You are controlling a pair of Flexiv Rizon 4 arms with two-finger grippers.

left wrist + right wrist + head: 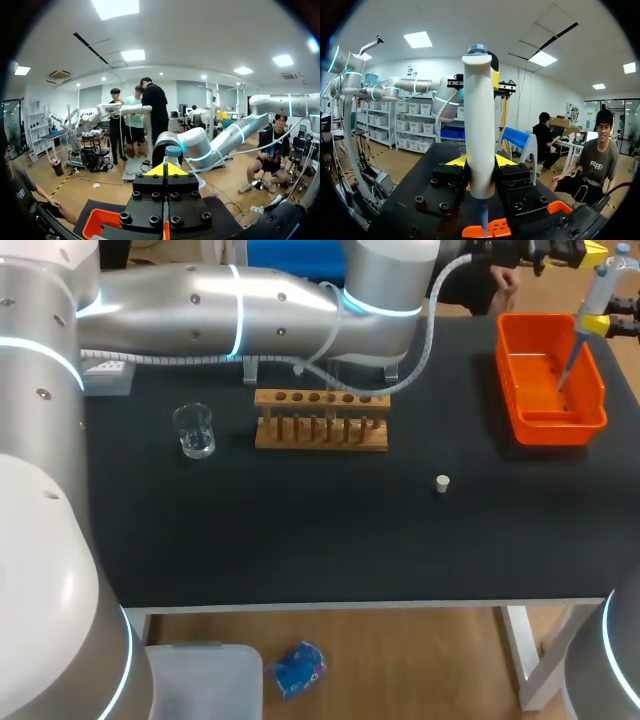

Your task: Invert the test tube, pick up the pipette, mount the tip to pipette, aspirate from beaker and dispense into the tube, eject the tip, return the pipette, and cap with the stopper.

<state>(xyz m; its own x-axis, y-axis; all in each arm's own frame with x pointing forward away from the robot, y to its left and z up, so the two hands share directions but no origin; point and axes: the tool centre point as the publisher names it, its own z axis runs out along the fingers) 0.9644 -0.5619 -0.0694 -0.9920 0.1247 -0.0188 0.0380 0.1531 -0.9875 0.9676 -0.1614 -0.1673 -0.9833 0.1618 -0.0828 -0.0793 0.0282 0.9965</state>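
My right gripper (606,323) (480,162) is shut on the white pipette (600,285) (479,125) and holds it upright at the table's far right. The pipette's thin tip (568,365) (484,220) points down into the orange bin (552,380) (490,231). My left arm reaches across the back of the table. Its gripper (166,170) (495,80) is shut on nothing, right at the pipette's blue top button (173,150). The glass beaker (193,430) stands left of the wooden tube rack (320,420). The small white stopper (442,483) lies alone mid-table. I cannot make out the test tube.
A stand with a blue top (519,140) sits on the table behind the rack, partly under my left arm. The black tabletop (300,540) is bare in front of the rack. The orange bin lies near the right edge.
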